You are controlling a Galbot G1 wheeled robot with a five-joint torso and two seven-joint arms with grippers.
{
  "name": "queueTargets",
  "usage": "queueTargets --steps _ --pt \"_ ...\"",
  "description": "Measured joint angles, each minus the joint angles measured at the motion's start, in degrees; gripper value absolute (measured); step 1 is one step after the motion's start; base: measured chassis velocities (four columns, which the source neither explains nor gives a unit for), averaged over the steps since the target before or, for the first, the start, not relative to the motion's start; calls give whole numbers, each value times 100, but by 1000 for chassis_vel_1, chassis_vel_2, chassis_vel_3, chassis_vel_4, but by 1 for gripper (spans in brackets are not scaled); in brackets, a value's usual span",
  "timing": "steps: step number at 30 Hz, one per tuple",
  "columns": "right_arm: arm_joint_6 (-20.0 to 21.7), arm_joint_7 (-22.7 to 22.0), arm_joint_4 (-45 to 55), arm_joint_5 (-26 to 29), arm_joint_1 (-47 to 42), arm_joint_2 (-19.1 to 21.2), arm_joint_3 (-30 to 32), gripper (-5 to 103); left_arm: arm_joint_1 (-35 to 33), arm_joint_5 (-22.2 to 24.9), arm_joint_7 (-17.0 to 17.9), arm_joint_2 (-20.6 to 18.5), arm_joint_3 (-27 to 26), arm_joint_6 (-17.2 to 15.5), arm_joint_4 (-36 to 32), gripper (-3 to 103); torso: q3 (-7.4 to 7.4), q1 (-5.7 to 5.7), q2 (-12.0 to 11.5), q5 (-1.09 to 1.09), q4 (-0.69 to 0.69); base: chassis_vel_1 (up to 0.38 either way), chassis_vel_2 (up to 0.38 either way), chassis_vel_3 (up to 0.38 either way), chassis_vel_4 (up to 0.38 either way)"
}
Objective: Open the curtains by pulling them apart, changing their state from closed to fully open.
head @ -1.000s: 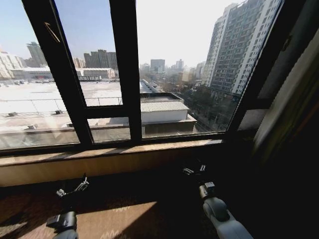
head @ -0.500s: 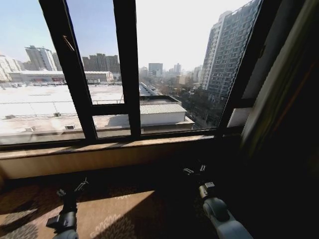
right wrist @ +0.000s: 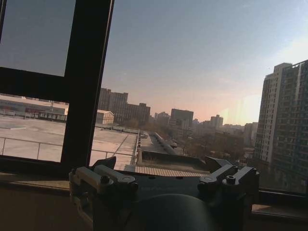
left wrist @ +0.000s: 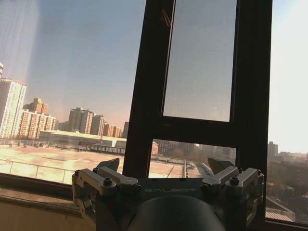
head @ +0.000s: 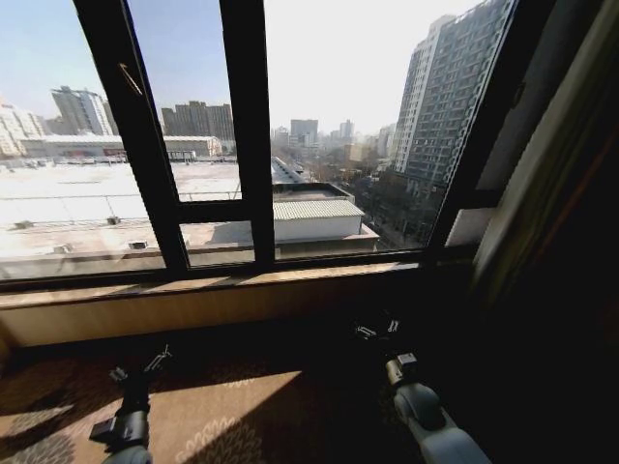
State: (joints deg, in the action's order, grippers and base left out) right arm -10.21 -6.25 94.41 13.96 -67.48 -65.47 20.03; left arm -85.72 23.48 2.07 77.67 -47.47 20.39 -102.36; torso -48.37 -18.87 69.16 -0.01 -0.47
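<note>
- My left pincer (head: pixel 135 370) hangs low over the sunlit patterned carpet (head: pixel 222 411), fingers spread, grasping nothing.
- Black window frame bars (head: pixel 247 135) stand ahead, glass uncovered.
- My right pincer (head: pixel 377 330) is released, low.
- A gathered pale curtain (head: pixel 542 184) hangs far right, beside a dark drape (head: pixel 590 290).

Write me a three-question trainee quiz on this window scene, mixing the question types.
1. True or false: fabric hangs across the middle window pane.
2. The left end effector is: A) shut on fabric; B) open and empty, low before the sill; C) pressed against the glass.
3. Fill in: the right end effector is open and holds ____.

Key: 1 false; 2 B; 3 nothing.
</note>
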Motion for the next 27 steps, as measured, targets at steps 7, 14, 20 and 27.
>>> queueTargets --steps 7,14,20,27 --pt "0 0 0 0 0 0 0 100 0 0 0 0 0 0 0 100 1 0 0 -1 0 0 0 0 0" --pt "0 0 0 0 0 0 0 100 0 0 0 0 0 0 0 100 0 0 0 -1 2 0 0 0 0" --pt "0 0 0 0 0 0 0 100 0 0 0 0 0 -1 0 100 0 0 0 -1 0 0 0 0 0" --pt "0 0 0 0 0 0 0 100 0 0 0 0 0 -1 0 100 0 0 0 -1 0 0 0 0 0"
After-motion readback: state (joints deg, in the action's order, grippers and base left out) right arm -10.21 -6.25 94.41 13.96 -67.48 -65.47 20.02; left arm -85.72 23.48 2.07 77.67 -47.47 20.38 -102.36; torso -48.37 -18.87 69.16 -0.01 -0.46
